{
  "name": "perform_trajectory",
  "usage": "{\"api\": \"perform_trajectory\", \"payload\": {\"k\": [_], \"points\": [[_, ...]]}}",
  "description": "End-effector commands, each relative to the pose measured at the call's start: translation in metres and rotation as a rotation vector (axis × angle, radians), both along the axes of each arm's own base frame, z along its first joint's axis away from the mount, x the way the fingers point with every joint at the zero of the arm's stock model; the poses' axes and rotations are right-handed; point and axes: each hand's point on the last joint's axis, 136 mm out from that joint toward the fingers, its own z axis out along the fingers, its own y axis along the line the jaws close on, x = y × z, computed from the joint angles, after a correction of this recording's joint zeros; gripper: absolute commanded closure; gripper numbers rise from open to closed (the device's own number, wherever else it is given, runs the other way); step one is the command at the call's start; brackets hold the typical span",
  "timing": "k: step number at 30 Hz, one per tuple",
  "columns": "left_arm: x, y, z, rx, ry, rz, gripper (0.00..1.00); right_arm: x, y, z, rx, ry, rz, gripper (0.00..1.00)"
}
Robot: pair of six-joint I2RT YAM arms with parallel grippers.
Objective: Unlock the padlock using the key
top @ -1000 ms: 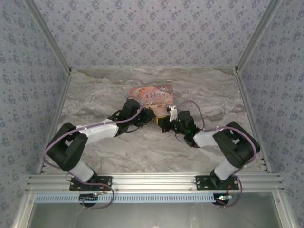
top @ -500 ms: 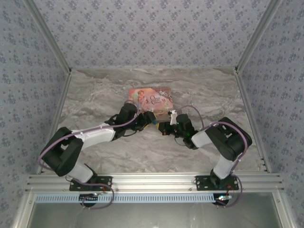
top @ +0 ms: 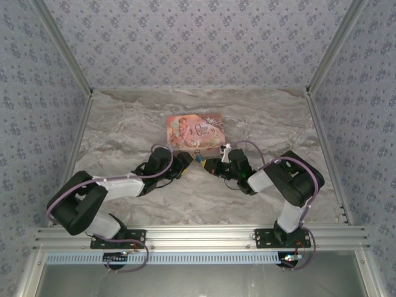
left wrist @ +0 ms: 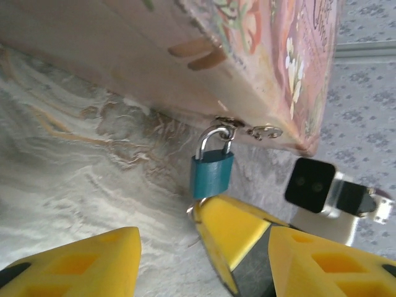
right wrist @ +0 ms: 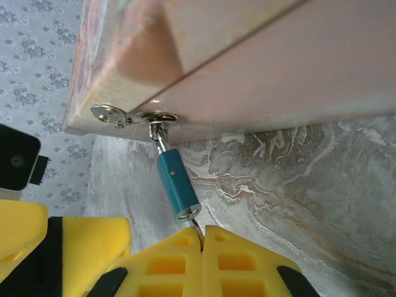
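Marbled grey table, floral-patterned walls on 3 sides.

The right gripper has its yellow fingers pressed together on the key. Just a thin metal sliver of the key shows, running up into the underside of the padlock. The padlock's blue body hangs tilted from its shackle, both legs of which enter the body in the left wrist view. The shackle is hooked through the hasp on the near wall of the pink tin.

The left gripper is released, fingers spread wide. In the left wrist view the right gripper's tip lies in the gap between them. The left gripper sits just near-left of the padlock, not touching it.

Versus 1 second ago:
- The left gripper was nearly closed and up against the tin's near edge. It has since opened and drawn back towards its base.
- The tin, then skewed, now lies squarer to the back wall.
- The right gripper's clamp is unchanged, and its elbow has folded closer in.
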Motion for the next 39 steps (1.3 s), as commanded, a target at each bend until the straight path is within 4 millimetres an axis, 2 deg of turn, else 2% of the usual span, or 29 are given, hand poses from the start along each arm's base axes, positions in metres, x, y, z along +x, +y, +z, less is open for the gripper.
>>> {"api": "perform_trajectory", "payload": {"k": [1, 8, 15, 25, 30, 39], "points": [[0.013, -0.018, 0.019, -0.116, -0.067, 0.013, 0.46, 0.000, 0.010, 0.007, 0.068, 0.058, 0.000, 1.00], [0.026, -0.032, 0.008, -0.136, -0.108, 0.017, 0.53, 0.002, 0.013, 0.015, 0.101, 0.084, -0.015, 1.00], [0.036, -0.032, 0.005, -0.128, -0.149, 0.042, 0.59, 0.001, 0.013, 0.015, 0.100, 0.104, -0.019, 1.00], [0.042, -0.033, 0.001, -0.108, -0.177, 0.050, 0.71, 0.002, 0.014, 0.018, 0.112, 0.114, -0.024, 1.00], [0.043, -0.038, 0.004, -0.104, -0.186, 0.031, 0.83, 0.004, 0.012, 0.017, 0.117, 0.116, -0.037, 1.00], [0.040, -0.041, -0.001, -0.088, -0.174, 0.019, 0.95, 0.015, 0.007, 0.017, 0.109, 0.087, -0.061, 1.00]]}}
